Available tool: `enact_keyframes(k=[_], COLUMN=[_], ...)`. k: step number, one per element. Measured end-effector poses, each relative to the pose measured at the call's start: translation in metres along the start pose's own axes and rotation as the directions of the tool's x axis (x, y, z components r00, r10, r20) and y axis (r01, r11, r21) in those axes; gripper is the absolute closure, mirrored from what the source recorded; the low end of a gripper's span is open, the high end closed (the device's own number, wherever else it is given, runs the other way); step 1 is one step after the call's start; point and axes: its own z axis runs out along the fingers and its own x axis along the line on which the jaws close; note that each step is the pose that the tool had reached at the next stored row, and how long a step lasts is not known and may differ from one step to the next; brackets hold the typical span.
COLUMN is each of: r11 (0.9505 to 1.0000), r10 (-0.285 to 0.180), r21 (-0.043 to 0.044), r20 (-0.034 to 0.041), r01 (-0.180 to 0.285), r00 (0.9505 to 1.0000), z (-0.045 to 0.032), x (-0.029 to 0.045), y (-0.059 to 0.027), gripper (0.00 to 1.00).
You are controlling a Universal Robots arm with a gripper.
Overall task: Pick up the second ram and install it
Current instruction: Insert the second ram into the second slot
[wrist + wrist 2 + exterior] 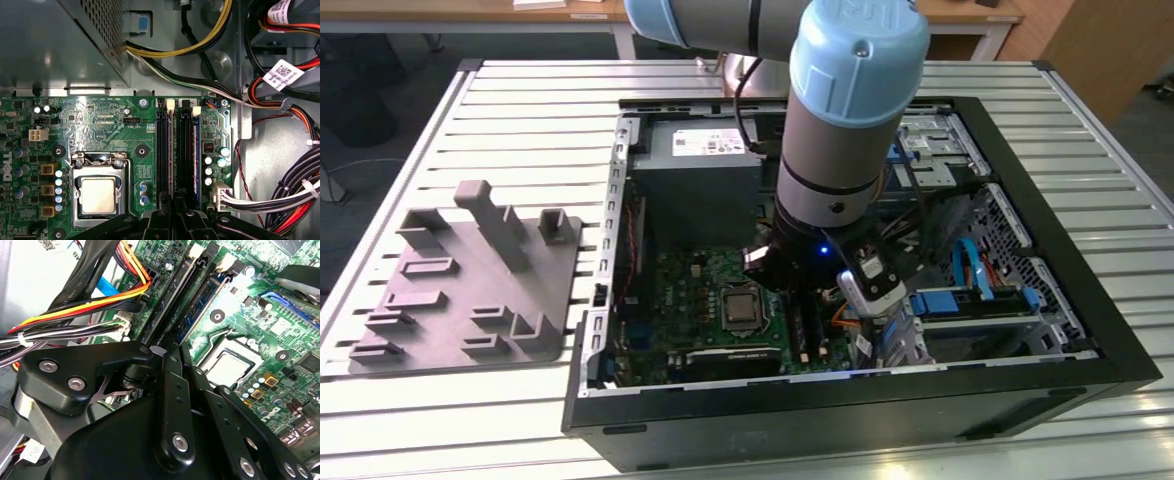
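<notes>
Slatted metal table (520, 120) under open computer case (1067, 300), gripper (175, 212) low over green motherboard (100, 125), second ram (196, 155) seated lengthwise beside black slots (162, 150) in first wrist view, pointing toward power supply (55, 45), gripper jaws shut.

My black gripper (172, 365) hangs over the green board (100, 125); beside the board's black slots (162, 150), the second ram (200, 305) looks dark bluish.

Pale blue jointed grey arm (841, 120), black screw-studded claw (172, 390) linkages
</notes>
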Motion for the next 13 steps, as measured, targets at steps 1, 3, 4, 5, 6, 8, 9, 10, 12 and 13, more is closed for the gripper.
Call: enact_keyframes(k=[1, 3, 4, 5, 6, 8, 9, 10, 12, 13], r11=[1.0, 1.0, 1.0, 1.0, 1.0, 1.0, 1.0, 1.0, 1.0, 1.0], r10=[0.0, 0.0, 0.0, 0.0, 0.0, 0.0, 0.0, 0.0, 0.0, 0.0], r21=[0.0001, 0.0001, 0.0, -0.0001, -0.0001, 0.0003, 0.0005, 0.0006, 0.0007, 0.0009], r20=[0.0, 0.0001, 0.0001, 0.0002, 0.0002, 0.0001, 0.0, 0.0, -0.0001, 0.0], r01=[0.0, 0.0, 0.0, 0.0, 0.0, 0.0, 0.0, 0.0, 0.0, 0.0], r00=[1.0, 1.0, 1.0, 1.0, 1.0, 1.0, 1.0, 1.0, 1.0, 1.0], z=[0.0, 0.0001, 0.0001, 0.0002, 0.0002, 0.0001, 0.0, -0.0001, -0.0032, -0.0062], x=[0.0, 0.0, 0.0, 0.0, 0.0, 0.0, 0.0, 0.0, 0.0, 0.0], y=[0.0, 0.0, 0.0, 0.0001, 0.0001, 0.0, 0.0, 0.0, 0.0001, 0.0001], gripper=[0.86, 0.86, 0.85, 0.85, 0.8, 0.73, 0.73, 0.73, 0.73, 0.73])
